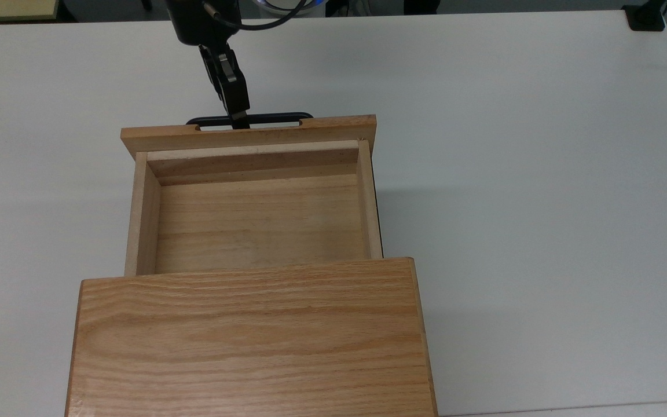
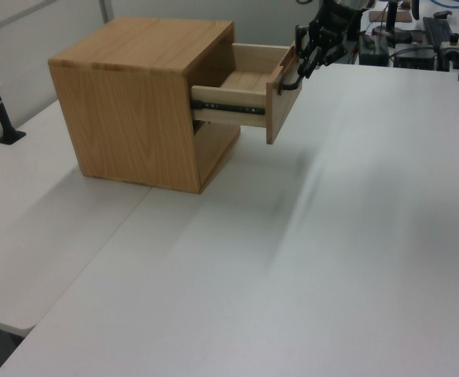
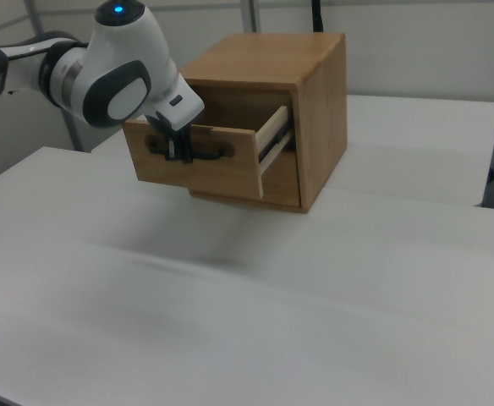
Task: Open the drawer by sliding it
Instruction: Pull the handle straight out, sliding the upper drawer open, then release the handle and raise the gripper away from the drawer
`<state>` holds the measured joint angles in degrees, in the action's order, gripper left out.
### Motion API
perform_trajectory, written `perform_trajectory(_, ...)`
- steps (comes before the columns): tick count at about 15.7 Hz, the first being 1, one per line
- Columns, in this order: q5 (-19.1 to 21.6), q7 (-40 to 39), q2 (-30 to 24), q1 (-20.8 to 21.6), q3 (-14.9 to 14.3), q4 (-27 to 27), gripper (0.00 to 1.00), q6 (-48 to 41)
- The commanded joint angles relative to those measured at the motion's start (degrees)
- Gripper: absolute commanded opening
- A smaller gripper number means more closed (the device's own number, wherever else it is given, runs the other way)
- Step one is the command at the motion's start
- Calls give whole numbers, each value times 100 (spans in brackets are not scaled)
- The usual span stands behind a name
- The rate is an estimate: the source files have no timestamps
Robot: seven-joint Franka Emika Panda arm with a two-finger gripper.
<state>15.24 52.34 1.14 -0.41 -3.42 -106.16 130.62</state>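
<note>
One white table (image 1: 542,174) under my arm, oak cabinet (image 1: 249,339) well behind the gripper, its drawer (image 1: 252,226) pulled far out toward my gripper (image 1: 239,119), fingers closed on the black bar handle (image 1: 278,118) left of centre in the top view.

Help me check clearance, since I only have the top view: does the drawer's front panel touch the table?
Observer: No. In the left view the drawer hangs clear above the table.
Operator: What carries it?
Observer: A dark slide rail along its side, running back into the cabinet.
Operator: How high on the front does the handle sit?
Observer: In the right view the handle lies in the upper half of the front panel, with the gripper reaching down onto it.
</note>
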Motion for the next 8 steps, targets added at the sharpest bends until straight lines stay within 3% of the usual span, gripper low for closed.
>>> perform_trajectory(1, 251, -558, -272, 94, 61, -178, 35, -361)
perform_trajectory(2, 243, -567, -272, 94, 61, -160, 60, -457)
perform_trajectory(4, 234, -585, -281, 103, 61, -107, 99, -729)
perform_trajectory(8, 146, -1118, -483, 94, 60, -63, 100, -1511)
